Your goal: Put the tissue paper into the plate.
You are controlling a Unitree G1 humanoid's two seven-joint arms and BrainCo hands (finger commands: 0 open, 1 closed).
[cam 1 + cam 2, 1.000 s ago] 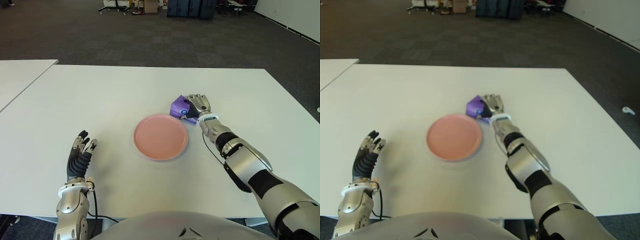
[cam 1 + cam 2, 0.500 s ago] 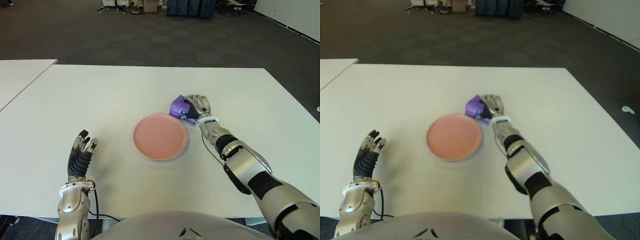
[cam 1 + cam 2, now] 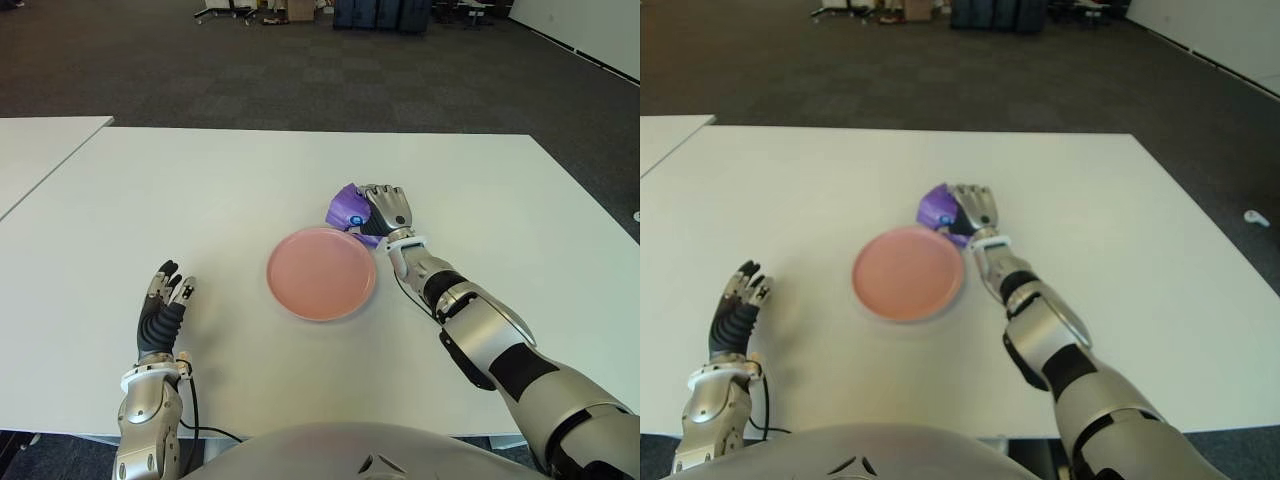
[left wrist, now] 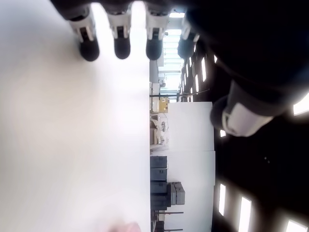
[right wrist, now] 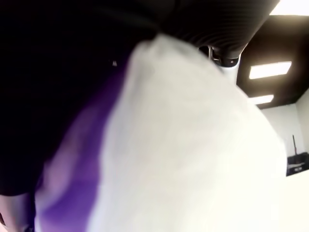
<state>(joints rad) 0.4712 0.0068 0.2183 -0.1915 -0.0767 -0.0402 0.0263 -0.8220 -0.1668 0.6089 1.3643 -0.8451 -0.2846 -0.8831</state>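
A purple tissue packet is held in my right hand, whose fingers curl around it just past the far right rim of the pink plate. The packet fills the right wrist view as a purple and white mass pressed against the palm. The plate lies in the middle of the white table and holds nothing. My left hand shows near the table's front left, fingers spread and holding nothing.
A second white table stands at the far left, right up against mine. Dark carpet and some distant furniture lie beyond the far edge.
My right hand has carried the tissue packet a little to the left, closer to the plate's far rim. The left hand has barely moved.
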